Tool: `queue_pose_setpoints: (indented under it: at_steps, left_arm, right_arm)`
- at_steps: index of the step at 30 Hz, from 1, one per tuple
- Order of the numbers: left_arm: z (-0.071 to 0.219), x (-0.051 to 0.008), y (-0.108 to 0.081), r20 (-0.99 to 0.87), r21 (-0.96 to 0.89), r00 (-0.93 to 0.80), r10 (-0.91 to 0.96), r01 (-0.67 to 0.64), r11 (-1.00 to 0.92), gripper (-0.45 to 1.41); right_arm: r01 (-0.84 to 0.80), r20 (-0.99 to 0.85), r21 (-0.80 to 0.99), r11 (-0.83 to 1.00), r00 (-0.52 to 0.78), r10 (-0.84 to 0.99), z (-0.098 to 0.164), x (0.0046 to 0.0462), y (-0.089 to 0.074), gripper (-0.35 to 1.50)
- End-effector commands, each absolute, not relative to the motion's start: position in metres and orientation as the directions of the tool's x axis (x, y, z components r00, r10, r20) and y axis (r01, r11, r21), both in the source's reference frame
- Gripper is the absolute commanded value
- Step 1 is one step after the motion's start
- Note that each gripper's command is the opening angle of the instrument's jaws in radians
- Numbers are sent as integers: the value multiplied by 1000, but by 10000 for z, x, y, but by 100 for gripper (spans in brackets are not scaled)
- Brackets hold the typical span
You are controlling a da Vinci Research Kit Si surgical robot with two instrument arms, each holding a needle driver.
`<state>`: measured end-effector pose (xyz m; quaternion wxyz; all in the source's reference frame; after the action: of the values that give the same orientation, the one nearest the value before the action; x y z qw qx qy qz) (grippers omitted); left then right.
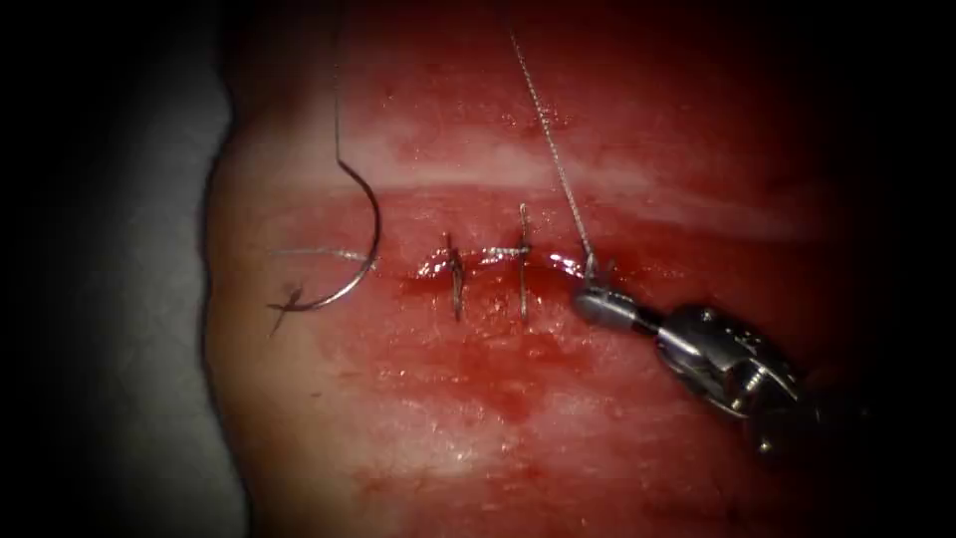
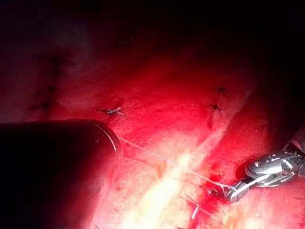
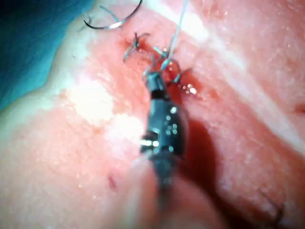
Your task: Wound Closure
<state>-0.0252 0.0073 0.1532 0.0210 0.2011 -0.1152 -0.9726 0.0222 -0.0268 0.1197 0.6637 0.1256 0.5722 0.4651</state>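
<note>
Wet tissue (image 1: 597,428) underneath; right tool (image 1: 595,299) clamps thread (image 1: 551,149) beside the cut (image 1: 488,257); needle (image 1: 363,254) lies loose left; looks mid-stitch, next move needs steady tension.

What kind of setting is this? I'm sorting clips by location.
Most likely a surgical training bench. A slab of tissue with a partly stitched cut lies under close lighting; a curved needle rests loose on it left of the cut, and the right tool holds the thread.
</note>
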Motion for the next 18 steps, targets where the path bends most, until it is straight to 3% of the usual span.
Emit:
queue_pose_setpoints:
  at_steps: [1,9,11,12,18]
  left_arm:
    - [1542,-259,74,-383,233,-920,-84,-8,-972,-45]
    - [1560,-267,113,-365,244,-928,-67,-26,-969,-45]
    - [1564,-267,126,-367,267,-927,-74,-29,-963,-35]
    - [1568,-266,137,-368,291,-927,-71,-43,-956,-45]
    - [1585,-261,171,-355,350,-933,-66,-67,-934,-45]
  right_arm:
    - [-464,-663,678,570,-52,747,1207,223,-280,-35]
    - [-401,-738,607,686,34,674,1212,213,-290,-35]
    - [-397,-740,607,689,35,672,1212,211,-293,-35]
    - [-397,-740,606,689,36,671,1212,210,-296,-35]
    - [-376,-743,607,700,41,668,1210,211,-310,-35]
